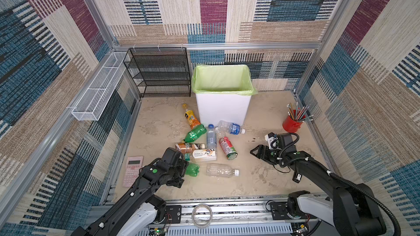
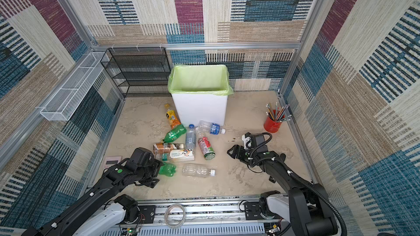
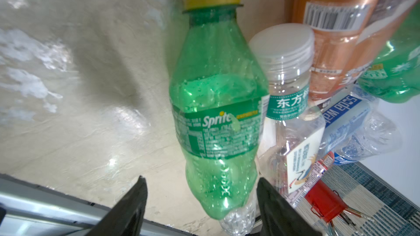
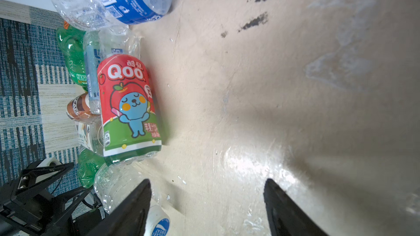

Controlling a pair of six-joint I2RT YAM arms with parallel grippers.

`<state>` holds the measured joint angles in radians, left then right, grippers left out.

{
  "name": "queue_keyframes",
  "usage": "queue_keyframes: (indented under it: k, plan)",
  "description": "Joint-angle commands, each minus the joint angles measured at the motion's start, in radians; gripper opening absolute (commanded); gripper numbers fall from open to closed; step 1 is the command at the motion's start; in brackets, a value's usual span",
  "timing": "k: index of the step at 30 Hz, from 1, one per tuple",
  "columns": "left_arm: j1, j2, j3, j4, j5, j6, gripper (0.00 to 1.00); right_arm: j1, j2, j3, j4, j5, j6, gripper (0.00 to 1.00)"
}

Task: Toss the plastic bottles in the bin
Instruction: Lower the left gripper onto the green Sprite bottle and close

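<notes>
I have the left gripper (image 3: 201, 179) low at about 7 o'clock on the table (image 1: 159, 121), fingers parted to either side of the bottom end of a green Sprite bottle (image 3: 216, 114). One finger stands clear of the plastic with table showing in the gap, and the other sits just beside it. I see no squeeze. The yellow-capped bottle lies on its side on the table.

The right gripper (image 4: 208, 180) sits at about 4 o'clock, fingers spread wide over bare table with nothing between them. The red-and-green Qoo bottle (image 4: 129, 110) lies near it but apart.

The rest of the bottles lie heaped around the table's centre. A clear bottle with a white cap (image 1: 221, 170) lies at 6 o'clock of the heap, just beside the Sprite bottle. A white-labelled bottle (image 1: 203, 155) and a brown bottle (image 1: 187, 147) lie side by side in the middle. A second green bottle (image 1: 195, 133), a blue-capped bottle (image 1: 211, 136) and a blue-labelled clear bottle (image 1: 230, 127) lie toward 12 o'clock, close to the bin (image 1: 223, 110). An orange bottle (image 1: 191, 116) lies by the bin's 9 o'clock side.

The bin stands upright at 12 o'clock, green liner folded over its rim. I see no bottle in the part of its inside that shows.
</notes>
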<state>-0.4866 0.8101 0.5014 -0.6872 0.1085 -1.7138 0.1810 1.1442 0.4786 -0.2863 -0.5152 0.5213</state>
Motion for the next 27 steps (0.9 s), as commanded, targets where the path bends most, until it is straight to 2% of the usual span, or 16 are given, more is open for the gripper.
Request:
queue_keyframes:
  k: [1, 27]
  plan:
    - [0.000, 0.007, -0.016, 0.052, -0.021, -0.066, 0.77, 0.000, 0.005, 0.010, 0.014, 0.008, -0.014, 0.79]
    - [0.045, 0.101, -0.010, 0.109, -0.059, -0.064, 0.78, 0.000, 0.040, 0.024, 0.021, 0.004, -0.020, 0.80]
